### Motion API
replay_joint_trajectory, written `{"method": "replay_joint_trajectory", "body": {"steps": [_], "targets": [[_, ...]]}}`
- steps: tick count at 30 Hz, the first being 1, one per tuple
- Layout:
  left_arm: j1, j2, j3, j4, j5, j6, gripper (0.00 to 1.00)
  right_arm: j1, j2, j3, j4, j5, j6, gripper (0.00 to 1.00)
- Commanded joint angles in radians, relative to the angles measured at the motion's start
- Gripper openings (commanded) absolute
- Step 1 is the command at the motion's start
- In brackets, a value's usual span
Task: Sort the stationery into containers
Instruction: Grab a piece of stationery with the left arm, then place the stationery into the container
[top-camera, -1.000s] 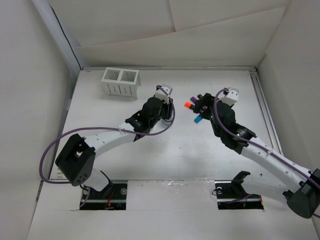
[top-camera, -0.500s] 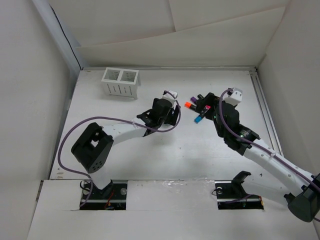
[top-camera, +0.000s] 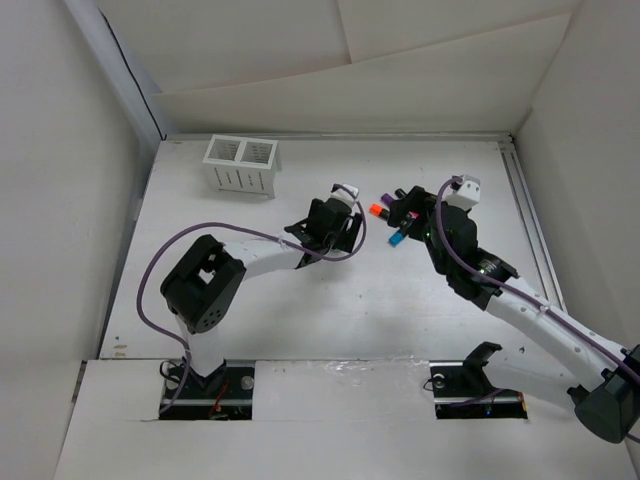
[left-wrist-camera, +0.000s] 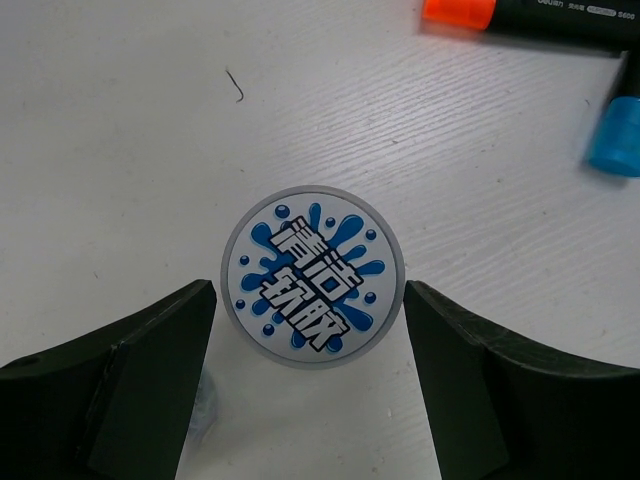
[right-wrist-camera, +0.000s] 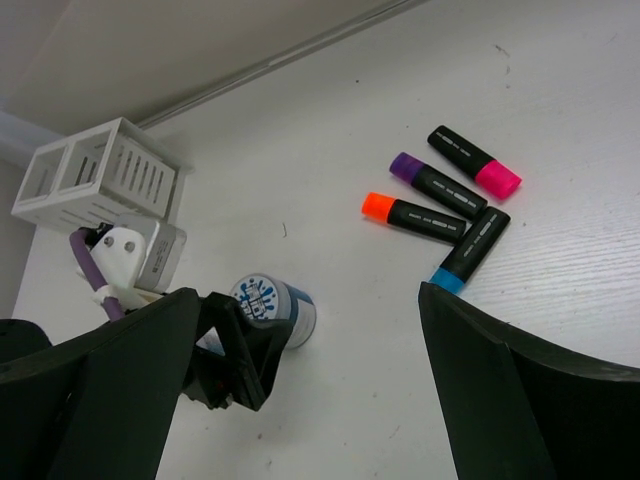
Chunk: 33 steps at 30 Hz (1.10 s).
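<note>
Left gripper (left-wrist-camera: 310, 292): fingers (left-wrist-camera: 150, 390) spread, one on each side of the round blue-and-white roll (left-wrist-camera: 313, 277). Both pads are just beside its rim; can't tell if either touches. The roll stands flat on the white table (left-wrist-camera: 120, 120), printed face up. In the right wrist view it reads as a short cylinder with a blue side wall. A small clear piece (left-wrist-camera: 205, 405) pokes out behind one finger, mostly hidden, so can't identify it.

Right gripper (right-wrist-camera: 305, 292): fingers (right-wrist-camera: 520, 400) spread wide, nothing between them, held above the table and looking down across it towards the roll and the left gripper.

Four short black markers lie flat on the table in a loose cluster, near the roll on its right-arm side:
- pink-capped marker (right-wrist-camera: 475, 162), farthest out
- purple-capped marker (right-wrist-camera: 435, 185) and orange-capped marker (right-wrist-camera: 412, 215), side by side and roughly parallel
- blue-capped marker (right-wrist-camera: 470, 250), angled across, just beside the orange one's black end

In the overhead view the cluster sits between the two grippers, close under the right one.

White rectangular plastic organiser (right-wrist-camera: 95, 175): two square compartments, vertically slotted sides, upright at the far left of the table, well apart from the roll and markers.
</note>
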Motion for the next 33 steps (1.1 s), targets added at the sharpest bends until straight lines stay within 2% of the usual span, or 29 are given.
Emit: {"method": "replay_joint_trajectory", "body": {"steps": [1, 5, 6, 10, 11, 14, 18, 22, 24, 25, 26, 33], "targets": [[-0.004, 0.009, 0.048, 0.007, -0.032, 0.015, 0.73, -0.007, -0.003, 0.003, 0.025, -0.014, -0.01, 0.97], [-0.004, 0.038, 0.06, 0.026, -0.042, 0.025, 0.64, -0.007, -0.013, 0.003, 0.034, -0.014, -0.01, 0.97], [-0.004, 0.038, 0.06, 0.026, -0.042, 0.025, 0.55, -0.007, -0.013, 0.003, 0.034, -0.014, -0.01, 0.97], [-0.004, 0.035, 0.072, 0.055, -0.042, 0.025, 0.33, -0.007, -0.022, 0.003, 0.034, -0.014, -0.01, 0.97], [-0.004, 0.014, 0.072, 0.055, -0.042, 0.014, 0.31, -0.007, -0.022, 0.003, 0.034, -0.014, -0.01, 0.97], [-0.004, -0.026, 0.086, 0.077, -0.042, 0.003, 0.3, -0.007, -0.031, 0.003, 0.034, -0.014, -0.01, 0.97], [0.048, -0.1, 0.146, 0.052, -0.031, -0.049, 0.3, -0.007, -0.051, -0.006, 0.034, -0.014, -0.01, 0.97], [0.176, -0.134, 0.212, 0.043, -0.008, -0.115, 0.3, -0.007, -0.06, -0.006, 0.034, -0.025, -0.01, 0.97], [0.265, -0.143, 0.256, 0.043, 0.05, -0.171, 0.3, -0.007, -0.069, -0.015, 0.034, -0.025, -0.01, 0.97], [0.266, -0.143, 0.273, 0.043, 0.072, -0.191, 0.3, -0.007, -0.069, -0.015, 0.034, -0.025, -0.01, 0.97], [0.327, -0.143, 0.288, 0.043, 0.095, -0.211, 0.3, -0.007, -0.069, -0.015, 0.034, -0.025, -0.01, 0.97], [0.537, -0.028, 0.529, -0.076, 0.101, -0.25, 0.34, 0.003, -0.025, -0.006, 0.043, -0.068, -0.021, 0.97]]}}
